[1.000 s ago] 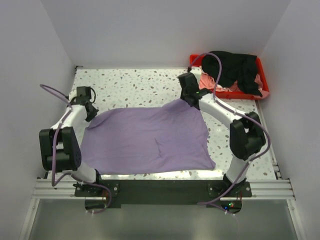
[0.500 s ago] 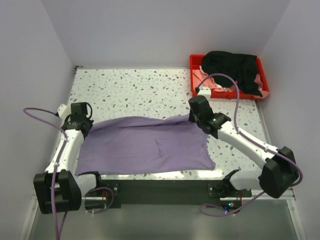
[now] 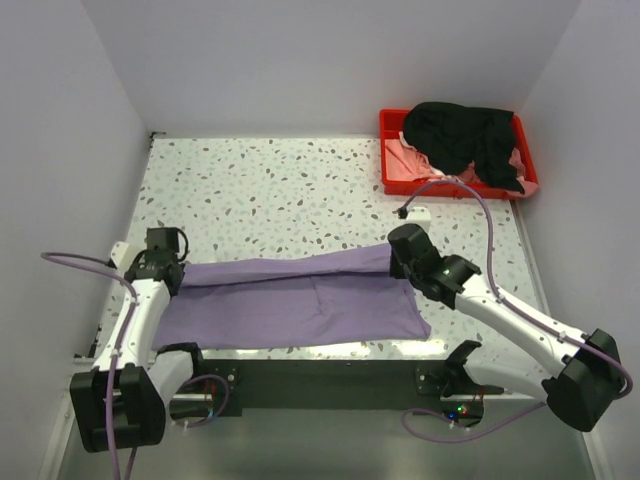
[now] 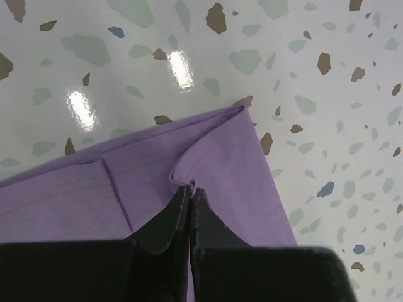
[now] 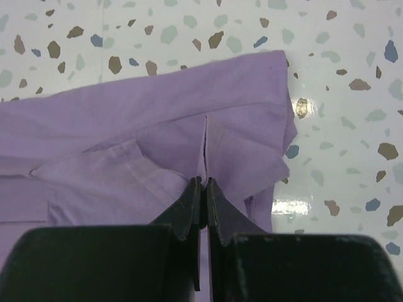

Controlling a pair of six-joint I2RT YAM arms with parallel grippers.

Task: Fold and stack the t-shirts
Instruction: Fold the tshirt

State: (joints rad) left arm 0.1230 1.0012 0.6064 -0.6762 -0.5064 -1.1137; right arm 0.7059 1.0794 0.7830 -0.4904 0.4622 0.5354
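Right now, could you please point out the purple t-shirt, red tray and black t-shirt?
purple t-shirt (image 3: 300, 300): top external view, centre of the cloth.
red tray (image 3: 392, 180): top external view, near-left rim.
black t-shirt (image 3: 460, 135): top external view, middle of the heap.

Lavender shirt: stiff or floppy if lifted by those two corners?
Likely floppy: the lavender shirt lies doubled over itself and puckers where the jaws pinch it. Probably light; two thin pinches hold its edge. Unheld cloth would probably trail.

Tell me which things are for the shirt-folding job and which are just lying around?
For the job: purple t-shirt, pinched by the left gripper and right gripper; black t-shirt; pink t-shirt.
Just lying about: red tray holding those two; speckled table.
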